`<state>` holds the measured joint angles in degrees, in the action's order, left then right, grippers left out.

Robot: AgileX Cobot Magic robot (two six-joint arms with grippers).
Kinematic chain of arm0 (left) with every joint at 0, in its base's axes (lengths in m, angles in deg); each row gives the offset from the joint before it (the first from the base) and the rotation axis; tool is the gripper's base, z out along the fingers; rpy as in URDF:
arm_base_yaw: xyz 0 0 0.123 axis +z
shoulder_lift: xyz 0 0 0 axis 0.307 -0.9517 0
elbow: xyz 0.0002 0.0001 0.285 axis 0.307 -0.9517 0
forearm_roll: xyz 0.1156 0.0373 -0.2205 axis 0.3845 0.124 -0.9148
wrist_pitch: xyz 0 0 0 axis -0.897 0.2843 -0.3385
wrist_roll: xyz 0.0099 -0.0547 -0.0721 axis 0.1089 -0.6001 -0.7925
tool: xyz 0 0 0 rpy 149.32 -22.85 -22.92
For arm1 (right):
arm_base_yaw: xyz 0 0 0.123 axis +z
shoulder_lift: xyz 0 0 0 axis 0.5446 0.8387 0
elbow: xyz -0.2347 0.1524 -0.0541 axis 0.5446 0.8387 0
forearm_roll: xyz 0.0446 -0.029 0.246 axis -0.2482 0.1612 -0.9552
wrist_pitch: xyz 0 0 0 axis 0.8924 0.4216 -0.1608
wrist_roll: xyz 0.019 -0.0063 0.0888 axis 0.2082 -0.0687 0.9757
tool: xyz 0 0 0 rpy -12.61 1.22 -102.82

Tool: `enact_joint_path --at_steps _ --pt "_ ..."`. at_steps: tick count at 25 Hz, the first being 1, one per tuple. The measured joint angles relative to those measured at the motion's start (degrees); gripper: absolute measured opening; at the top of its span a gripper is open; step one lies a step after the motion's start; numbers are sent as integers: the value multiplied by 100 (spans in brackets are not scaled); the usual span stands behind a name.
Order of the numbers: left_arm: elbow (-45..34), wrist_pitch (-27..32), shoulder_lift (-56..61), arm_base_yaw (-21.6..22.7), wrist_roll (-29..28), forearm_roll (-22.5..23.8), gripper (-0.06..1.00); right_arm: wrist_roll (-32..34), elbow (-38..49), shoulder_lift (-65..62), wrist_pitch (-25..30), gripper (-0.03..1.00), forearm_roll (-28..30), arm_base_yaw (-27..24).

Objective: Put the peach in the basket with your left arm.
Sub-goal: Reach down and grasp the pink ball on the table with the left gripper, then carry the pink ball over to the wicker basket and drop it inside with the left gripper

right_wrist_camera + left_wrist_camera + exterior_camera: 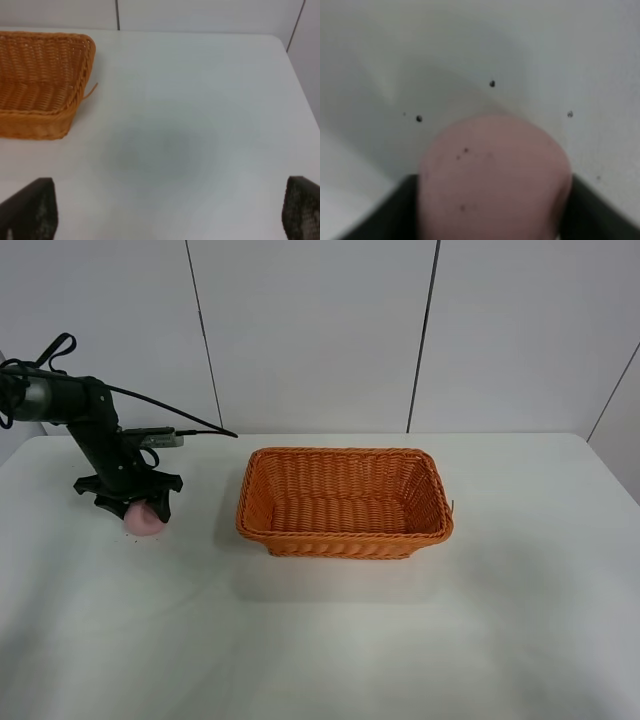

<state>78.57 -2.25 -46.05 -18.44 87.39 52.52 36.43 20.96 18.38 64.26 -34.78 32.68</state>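
Observation:
The pale pink peach [146, 521] rests on the white table at the far left. My left gripper [130, 504] is down over it, and its dark fingers [387, 217] press against both sides of the peach [492, 180] in the left wrist view. The orange wicker basket [344, 540] stands in the middle of the table, to the right of the peach, and nothing shows inside it. My right gripper [166, 210] is out of the high view. Its wrist view shows two fingertips far apart over bare table, with the basket's corner [45, 120] beyond them.
The left arm's black cable [170, 415] trails behind the gripper toward the wall. The white table [330, 640] ends at a panelled wall at the back. Its right edge [300, 85] shows in the right wrist view.

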Motion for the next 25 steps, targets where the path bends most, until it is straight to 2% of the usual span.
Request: enact_joint_path --at_steps 2,3,6,14,19,25 --pt "92 147 0 0 -15 0 27 0 0 0 0 69 0 0" --pt "171 251 12 0 -15 0 19 0 0 0 0 69 0 0" --pt "484 655 82 0 -17 70 8 0 0 0 0 69 0 0" --pt "1961 2280 553 -79 -68 118 7 0 0 0 0 69 0 0" --pt "2625 2298 621 -515 -101 148 7 0 0 0 0 69 0 0" --pt "2960 2298 574 -1602 -190 151 7 0 0 0 0 69 0 0"
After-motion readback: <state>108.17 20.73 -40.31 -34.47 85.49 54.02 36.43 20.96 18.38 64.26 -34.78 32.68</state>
